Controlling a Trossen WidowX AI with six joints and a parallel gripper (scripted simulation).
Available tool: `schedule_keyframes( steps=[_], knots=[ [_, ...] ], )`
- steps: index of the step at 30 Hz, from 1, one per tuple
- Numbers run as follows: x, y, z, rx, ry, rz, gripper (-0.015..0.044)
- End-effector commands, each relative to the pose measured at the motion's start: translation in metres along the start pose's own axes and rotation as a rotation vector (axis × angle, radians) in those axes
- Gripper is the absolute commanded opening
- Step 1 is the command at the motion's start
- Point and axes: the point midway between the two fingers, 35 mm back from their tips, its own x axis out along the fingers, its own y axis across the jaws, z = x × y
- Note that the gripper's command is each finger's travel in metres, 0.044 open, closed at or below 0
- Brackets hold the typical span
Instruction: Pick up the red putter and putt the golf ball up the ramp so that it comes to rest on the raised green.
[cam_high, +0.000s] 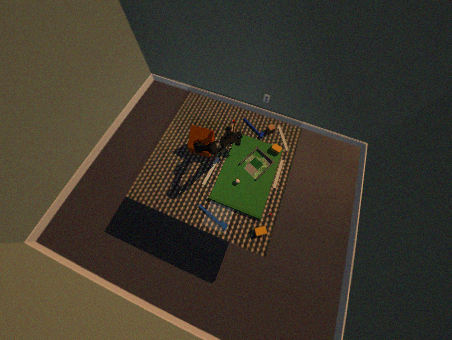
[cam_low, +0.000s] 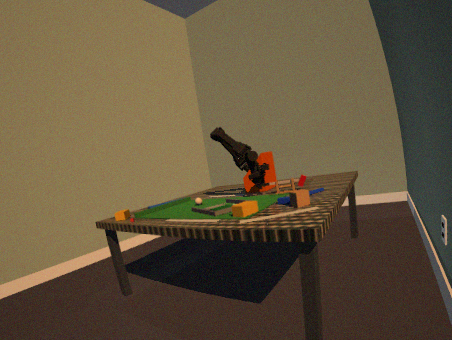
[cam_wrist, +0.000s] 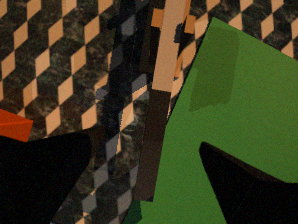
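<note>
wrist view: the gripper (cam_wrist: 145, 172) is spread wide and grasps nothing, low over the mat (cam_wrist: 235, 115) edge, above a tan strip (cam_wrist: 167, 47). in the top view the ball (cam_high: 237, 181) lies on the mat, near the ramp (cam_high: 256, 164). no writing is readable; i cannot pick out the putter.

The bench (cam_low: 280, 231) stands on four dark legs, its top patterned in tan and dark checks. A flat green mat (cam_high: 240, 182) lies across the middle of it. Around the mat lie pale wooden strips (cam_high: 278, 173), two blue bars (cam_high: 213, 217), and small orange blocks (cam_high: 260, 231) near the edges. The arm's orange base (cam_high: 200, 138) sits by the mat's far corner.
</note>
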Motion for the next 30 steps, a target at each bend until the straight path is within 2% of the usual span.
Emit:
schedule_keyframes(
  steps=[1, 8, 23, 30],
  knots=[
    [0.0077, 0.002, -0.0034, -0.004, 0.006, 0.007, 0.044],
    [0.0144, 0.0024, -0.0055, -0.004, 0.007, 0.007, 0.044],
    [0.0113, 0.0008, -0.0036, 0.001, 0.002, 0.003, 0.0046],
    [0.0101, 0.0006, -0.0031, 0.001, 0.002, 0.003, 0.0]
  ],
)
